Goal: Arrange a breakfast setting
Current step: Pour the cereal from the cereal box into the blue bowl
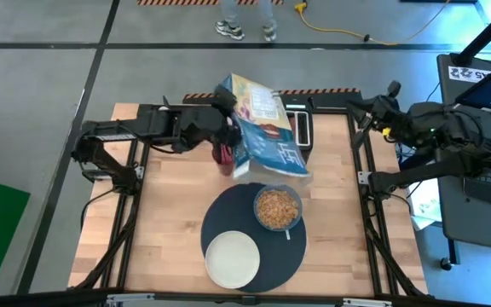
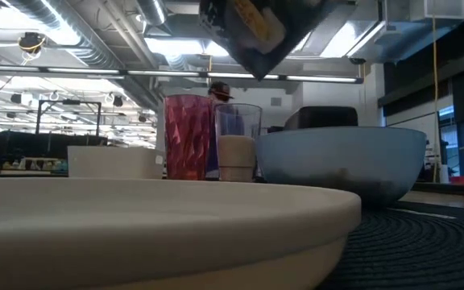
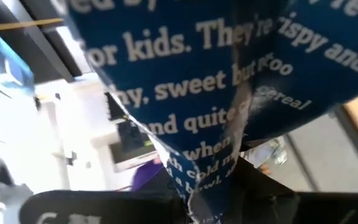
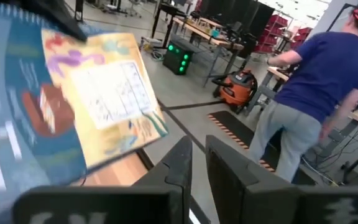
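Blue cereal box (image 1: 262, 128) clamped in left claw (image 1: 228, 128), tilted above light-blue bowl (image 1: 278, 207); right claw (image 1: 373, 107) near-closed, empty.

The left gripper (image 1: 228, 128) holds a big blue cereal box (image 1: 267, 128) up in the air, and the box tips over the far side of the light-blue bowl (image 1: 277, 207), so the way down to the bowl from above is partly blocked. Behind the bowl a red cup (image 2: 188, 137) and a clear glass (image 2: 236, 143) stand close together and crowd the back of the table (image 1: 169, 213). The bare wood to the left of the placemat (image 1: 228, 223) and to its right is open, and the right gripper (image 1: 373, 107) waits off by the table's far right corner.
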`<state>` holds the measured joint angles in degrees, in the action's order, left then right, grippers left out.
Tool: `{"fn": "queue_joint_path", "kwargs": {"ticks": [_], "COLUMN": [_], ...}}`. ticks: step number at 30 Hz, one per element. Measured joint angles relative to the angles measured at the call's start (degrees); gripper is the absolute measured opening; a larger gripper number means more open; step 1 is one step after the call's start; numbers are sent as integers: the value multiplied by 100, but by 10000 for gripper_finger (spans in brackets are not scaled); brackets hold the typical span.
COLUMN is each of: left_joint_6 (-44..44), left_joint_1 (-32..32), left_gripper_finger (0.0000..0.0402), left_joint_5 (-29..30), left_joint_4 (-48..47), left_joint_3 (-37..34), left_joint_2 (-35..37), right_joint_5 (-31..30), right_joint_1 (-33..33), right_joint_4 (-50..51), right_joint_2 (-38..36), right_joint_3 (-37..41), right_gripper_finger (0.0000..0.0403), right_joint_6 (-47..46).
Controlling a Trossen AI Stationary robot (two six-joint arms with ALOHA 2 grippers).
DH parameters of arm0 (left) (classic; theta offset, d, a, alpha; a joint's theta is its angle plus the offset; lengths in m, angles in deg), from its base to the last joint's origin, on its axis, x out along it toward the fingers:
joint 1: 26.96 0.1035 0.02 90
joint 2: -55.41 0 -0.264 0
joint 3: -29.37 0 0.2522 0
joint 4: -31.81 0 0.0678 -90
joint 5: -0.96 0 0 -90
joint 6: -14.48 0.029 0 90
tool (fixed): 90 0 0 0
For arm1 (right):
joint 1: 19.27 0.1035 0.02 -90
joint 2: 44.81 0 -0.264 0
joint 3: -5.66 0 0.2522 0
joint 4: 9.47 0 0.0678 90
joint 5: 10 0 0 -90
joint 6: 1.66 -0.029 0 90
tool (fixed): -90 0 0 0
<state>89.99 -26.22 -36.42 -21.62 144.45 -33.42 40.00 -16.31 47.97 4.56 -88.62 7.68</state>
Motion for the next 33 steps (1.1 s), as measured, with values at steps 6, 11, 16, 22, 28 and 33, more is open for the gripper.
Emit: {"fn": "queue_joint_path", "kwargs": {"ticks": [6, 11, 16, 22, 28, 33], "left_joint_6": [-857, -1552, -2800, -3795, -4723, -5312], "left_joint_1": [231, 466, 871, 1637, 2835, 3972], "left_gripper_finger": [39, 39, 39, 39, 38, 38], "left_joint_5": [-292, -755, -1799, -3114, -4657, -6364], "left_joint_4": [-238, -541, -822, -841, -800, -763], "left_joint_3": [0, 0, 0, 0, 0, 2], "left_joint_2": [288, 414, 491, 502, 502, 377], "right_joint_5": [-5, -49, -103, -259, -293, -297], "right_joint_1": [0, 0, 0, 0, 0, 0], "right_joint_4": [-5, -26, -95, -95, -71, -62], "right_joint_2": [125, 230, 260, 260, 262, 264], "right_joint_3": [150, 194, 197, 197, 197, 197], "right_gripper_finger": [50, 50, 50, 50, 50, 50], "right_joint_6": [0, -1, 13, 12, 6, 9]}}
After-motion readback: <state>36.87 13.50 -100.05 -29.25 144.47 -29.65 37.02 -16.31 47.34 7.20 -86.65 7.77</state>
